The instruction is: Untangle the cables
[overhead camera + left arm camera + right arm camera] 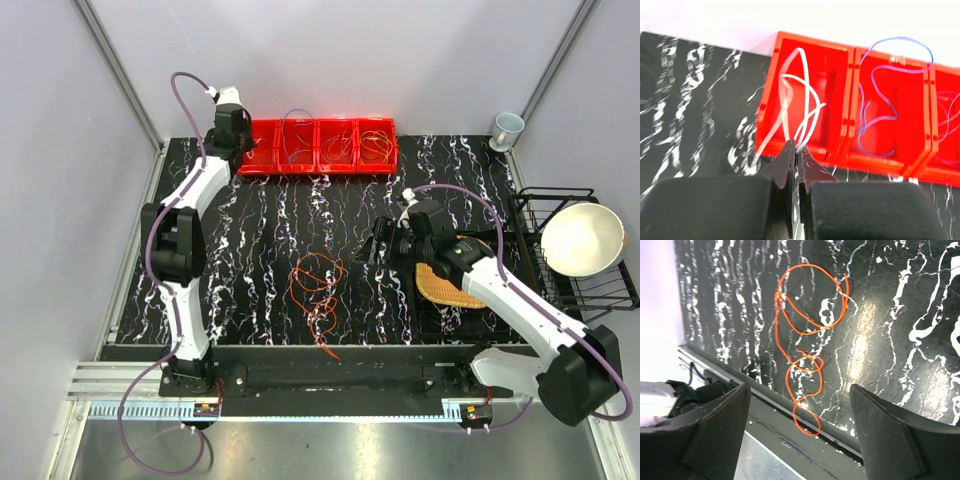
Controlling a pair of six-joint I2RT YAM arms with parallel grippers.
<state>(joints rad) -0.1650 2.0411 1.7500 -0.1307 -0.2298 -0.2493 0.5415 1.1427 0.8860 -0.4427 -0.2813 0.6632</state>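
An orange cable lies in tangled loops on the black marbled table, near its front edge; in the right wrist view its lowest loop hangs over that edge. My right gripper is open and empty, hovering to the right of the cable. My left gripper is at the leftmost of the red bins, shut on a white cable that loops over that bin. A blue-purple cable lies in the second bin. Thin cables also show in the third bin and the fourth bin.
A white cup stands at the back right corner. A black wire rack with a white bowl sits at the right edge. A woven yellow mat lies under my right arm.
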